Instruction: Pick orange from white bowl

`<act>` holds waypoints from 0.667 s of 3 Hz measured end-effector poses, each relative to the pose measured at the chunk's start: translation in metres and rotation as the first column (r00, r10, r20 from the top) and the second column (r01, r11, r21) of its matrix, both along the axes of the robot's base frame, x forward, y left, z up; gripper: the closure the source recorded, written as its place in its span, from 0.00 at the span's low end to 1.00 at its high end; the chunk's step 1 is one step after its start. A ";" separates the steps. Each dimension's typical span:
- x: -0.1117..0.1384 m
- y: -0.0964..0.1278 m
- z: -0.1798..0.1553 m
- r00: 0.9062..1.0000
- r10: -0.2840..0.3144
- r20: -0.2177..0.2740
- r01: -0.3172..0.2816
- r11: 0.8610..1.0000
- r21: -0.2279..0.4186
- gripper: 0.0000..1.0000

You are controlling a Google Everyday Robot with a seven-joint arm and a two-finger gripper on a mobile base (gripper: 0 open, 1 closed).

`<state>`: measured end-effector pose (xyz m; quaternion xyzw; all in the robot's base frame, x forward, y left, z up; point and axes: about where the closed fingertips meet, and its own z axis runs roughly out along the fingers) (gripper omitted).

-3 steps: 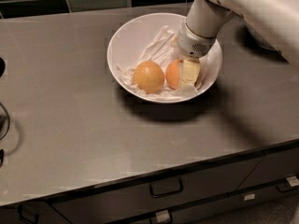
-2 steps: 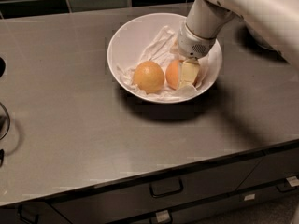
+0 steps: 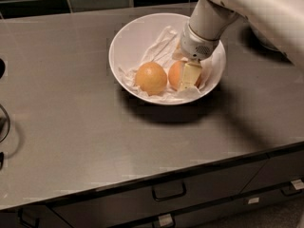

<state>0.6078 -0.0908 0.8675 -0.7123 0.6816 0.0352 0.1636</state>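
Observation:
The white bowl (image 3: 128, 42) stands on the grey counter, lined with crumpled white paper. Two fruits lie in it side by side. The orange (image 3: 175, 74), deeper and redder, is the right one. A paler, yellower orange (image 3: 151, 78) lies to its left. My gripper (image 3: 188, 78) reaches down into the bowl from the upper right and sits right at the orange, covering its middle and right part. The white arm (image 3: 237, 8) crosses the top right corner.
The rim of another bowl (image 3: 264, 40) shows at the right, mostly hidden under the arm. A dark tiled wall runs along the back. The counter's front edge has drawers (image 3: 168, 191) below it. Dark objects (image 3: 4, 122) sit at the left edge.

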 end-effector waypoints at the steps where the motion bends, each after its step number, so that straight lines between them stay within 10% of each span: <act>1: -0.002 -0.001 -0.001 1.000 -0.003 -0.004 0.003 1.000 0.010 0.27; 2: -0.002 -0.004 -0.005 1.000 -0.009 -0.014 0.009 1.000 0.026 0.26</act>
